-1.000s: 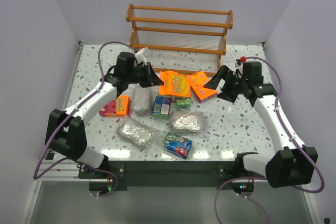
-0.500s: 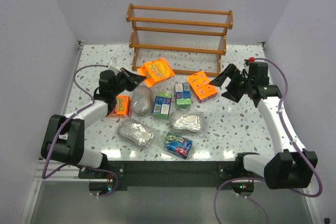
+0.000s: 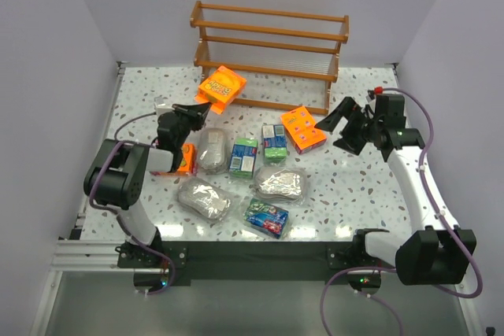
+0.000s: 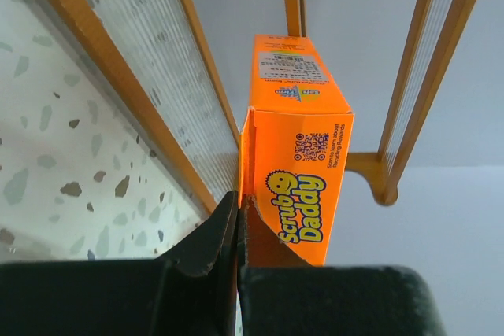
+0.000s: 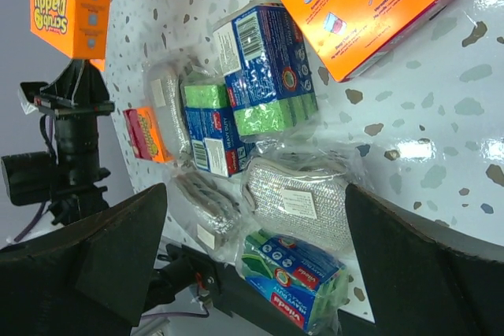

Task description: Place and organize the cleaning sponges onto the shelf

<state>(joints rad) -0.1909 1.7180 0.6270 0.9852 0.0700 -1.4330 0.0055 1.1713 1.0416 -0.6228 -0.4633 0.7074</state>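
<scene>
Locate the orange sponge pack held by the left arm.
Top view, left of centre: the orange pack is held up in the left gripper, just in front of the shelf's left end.

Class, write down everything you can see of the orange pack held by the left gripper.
The orange pack is a flat, cardboard-looking box, bright orange, with yellow "Scrub Daddy" lettering, a QR code and a white label at one end. Lifted off the table and tilted, it is pinched at its near edge by the left gripper. It hangs by the left end of the shelf; whether it touches the rails is unclear.
</scene>
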